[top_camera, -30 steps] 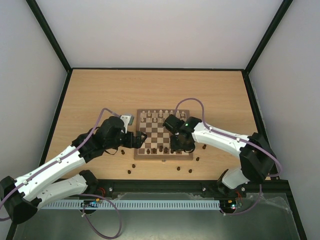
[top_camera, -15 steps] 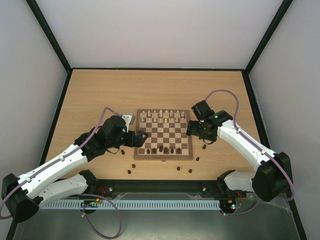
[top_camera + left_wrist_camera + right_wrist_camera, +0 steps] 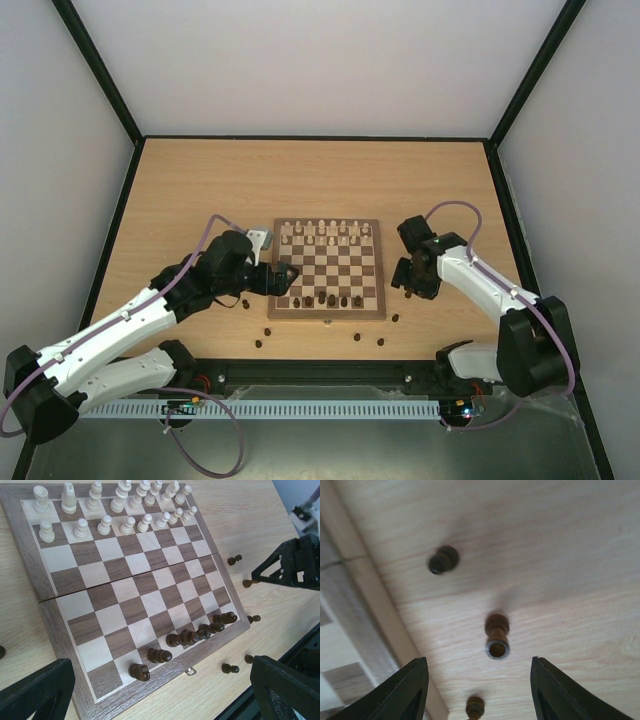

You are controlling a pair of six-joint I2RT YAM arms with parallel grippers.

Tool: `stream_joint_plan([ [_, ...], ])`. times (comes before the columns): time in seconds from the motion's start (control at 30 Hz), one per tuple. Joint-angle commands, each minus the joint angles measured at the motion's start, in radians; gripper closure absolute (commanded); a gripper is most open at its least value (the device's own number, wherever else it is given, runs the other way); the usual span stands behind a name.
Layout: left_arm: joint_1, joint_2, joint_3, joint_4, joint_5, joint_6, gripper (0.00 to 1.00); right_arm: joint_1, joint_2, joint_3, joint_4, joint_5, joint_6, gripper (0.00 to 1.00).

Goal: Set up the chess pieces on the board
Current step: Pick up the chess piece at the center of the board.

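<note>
Dark brown turned wooden chess piece [image 3: 496, 637] is standing at frame centre, just above right gripper [image 3: 477, 680]; jaws standing wide, gripping nothing.

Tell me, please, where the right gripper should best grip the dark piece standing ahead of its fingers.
Grip the dark piece across its stem, above the wide base, coming straight down from above. It seems to stand upright on its base, ahead of the fingers of the open right gripper, so closing squeezes across its round body.
</note>
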Motion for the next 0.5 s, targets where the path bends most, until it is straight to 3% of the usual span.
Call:
stream_joint_plan([
  [0.0,0.008,-0.012,-0.006,0.001,0.028,0.021,0.01,-0.002,-0.036,-0.067,-0.028,-0.015,0.053,0.45],
  [0.47,0.008,-0.008,-0.002,0.002,0.069,0.043,0.01,-0.002,0.010,-0.065,-0.012,0.017,0.078,0.57],
])
